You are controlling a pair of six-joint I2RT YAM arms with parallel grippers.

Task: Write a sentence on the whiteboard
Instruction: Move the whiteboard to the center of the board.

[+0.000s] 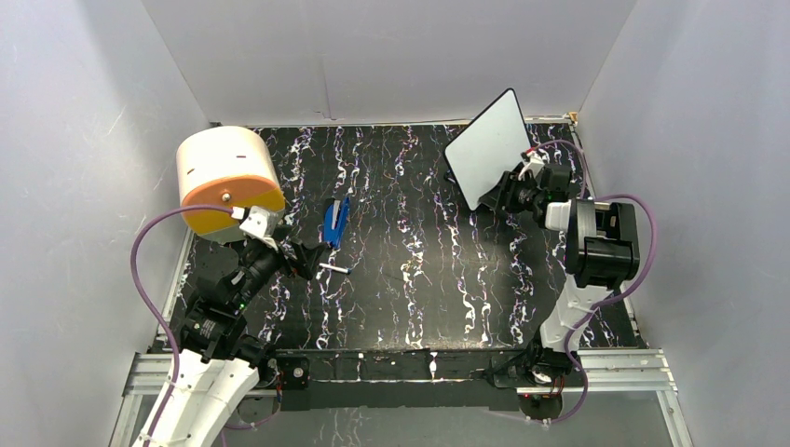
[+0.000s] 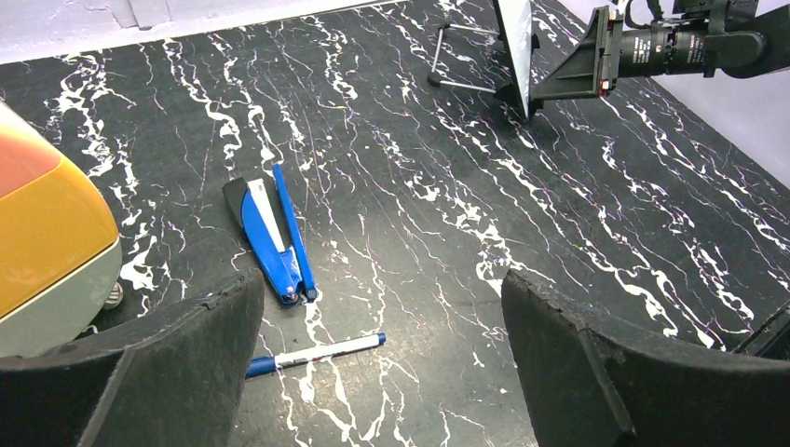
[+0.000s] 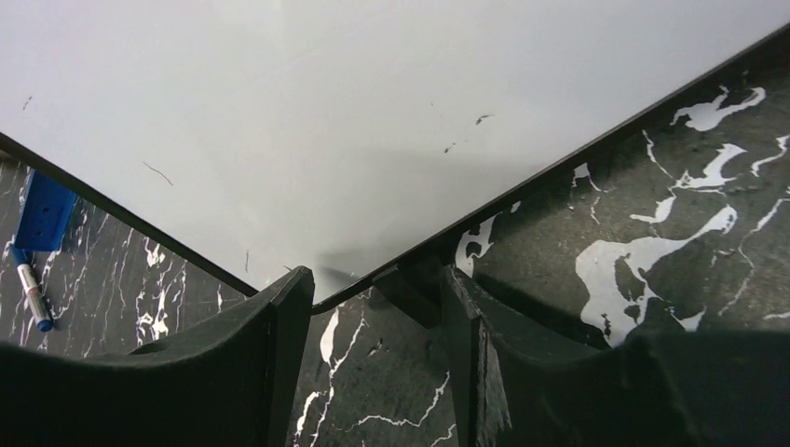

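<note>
Black-padded fingers of the left claw (image 2: 380,298) are spread wide with nothing between them, hanging over the black, white-veined table (image 2: 596,223).

- Just ahead of that claw and below it, nearer one finger than the other: a marker (image 2: 317,352), white barrel with blue ends, lying flat on the table.
- Further ahead, same side: a flat blue-and-black tool (image 2: 272,233), also lying down, apart from the marker.
- Close on the claw's left: a cream-and-orange drum (image 2: 47,233).
- Far ahead and off to its right, well apart: the whiteboard (image 1: 489,147), standing steeply, edge-on from this claw.

The right claw (image 3: 373,279) is at the board's bottom corner. Its fingers are partway apart, and the corner pokes down between them, the tip against one finger and a small black foot beside the other. I cannot tell whether they squeeze it or only straddle it. Above this claw the board's face is white with a few tiny dark specks.
</note>
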